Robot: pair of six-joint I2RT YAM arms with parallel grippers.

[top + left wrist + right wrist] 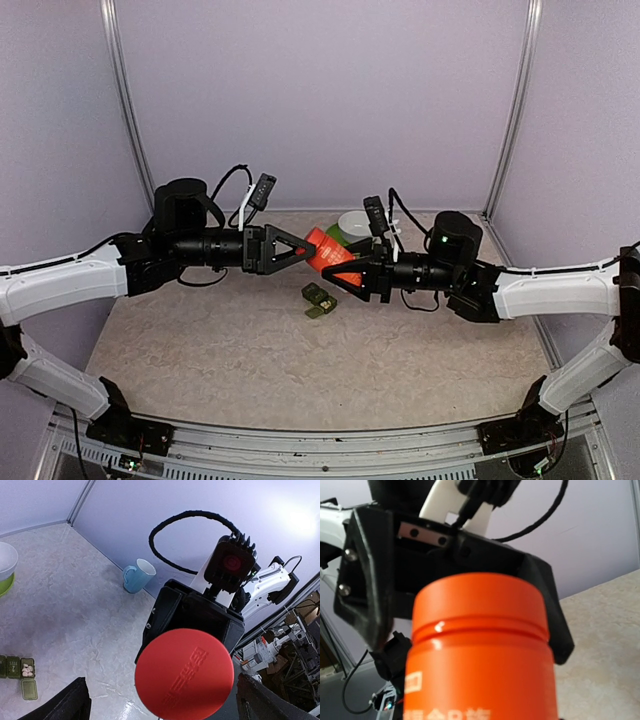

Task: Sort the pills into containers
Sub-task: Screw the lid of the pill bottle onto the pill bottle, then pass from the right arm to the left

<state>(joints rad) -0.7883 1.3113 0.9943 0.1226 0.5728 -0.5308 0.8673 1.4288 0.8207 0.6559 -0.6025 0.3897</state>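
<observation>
A red cylindrical bottle point(330, 255) hangs in the air between my two grippers, above the table's middle. My right gripper point(347, 272) is shut on its body, which fills the right wrist view point(477, 670) and hides my fingers. My left gripper point(306, 247) is open, its fingers point(75, 702) standing either side of the round red cap point(184, 672) with a gap on the left side. The dark green strip of containers point(318, 300) lies on the table below. One compartment has its lid open and holds white pills point(27, 670).
A white and green bowl point(352, 224) stands at the back behind the bottle, and its edge shows in the left wrist view point(5, 565). A light blue mug point(137, 575) stands near the right wall. Purple walls close in the table on three sides.
</observation>
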